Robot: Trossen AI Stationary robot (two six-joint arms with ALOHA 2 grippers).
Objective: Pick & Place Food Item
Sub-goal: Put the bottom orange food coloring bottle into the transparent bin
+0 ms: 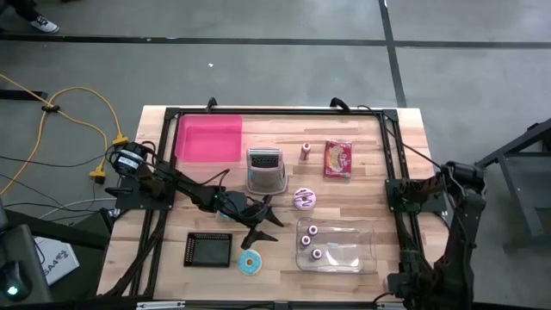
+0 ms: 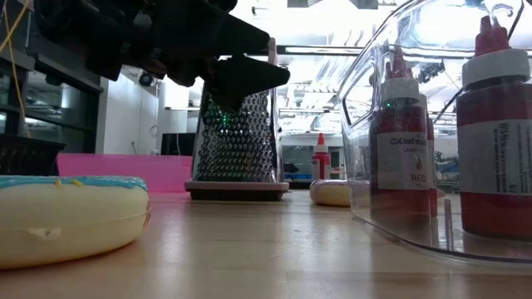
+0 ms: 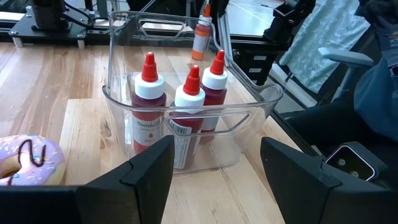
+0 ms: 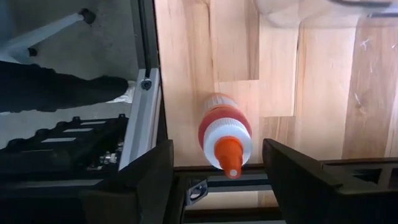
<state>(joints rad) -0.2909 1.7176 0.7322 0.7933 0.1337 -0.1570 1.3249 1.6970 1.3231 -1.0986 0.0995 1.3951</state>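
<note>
While it hangs above the middle of the table, the left hand [image 1: 261,226] is released: both dark fingers [image 3: 149,180] stand wide apart with nothing between them.

Item 1: blue-iced donut [image 1: 250,263], lying flat on the table just in front of the left hand, near the front edge; not touched by either hand.

Item 2: purple-iced donut [image 1: 305,199] with a dark squiggle, flat on the table to the right of the left hand, between the grater and the bin; also untouched.

Item 3: clear plastic bin [image 1: 366,250], right of the left hand, holding 3 red bottles [image 3: 186,106] with white collars and red caps, all upright.

Item 4: metal grater [image 1: 265,168], upright, just behind the left hand.

Item 5: black mesh tray [image 1: 209,249], flat, left of the blue-iced donut.

Item 6: pink tray [image 1: 209,138], at the far left corner of the table.

Item 7: small red-capped bottle [image 1: 306,152], upright, between the grater and a red packet [image 1: 338,158] lying flat.

Item 8: right hand [image 4: 216,186], its arm folded at the table's right edge; fingers spread, grasping nothing, an orange-capped bottle in sight beyond them.
</note>
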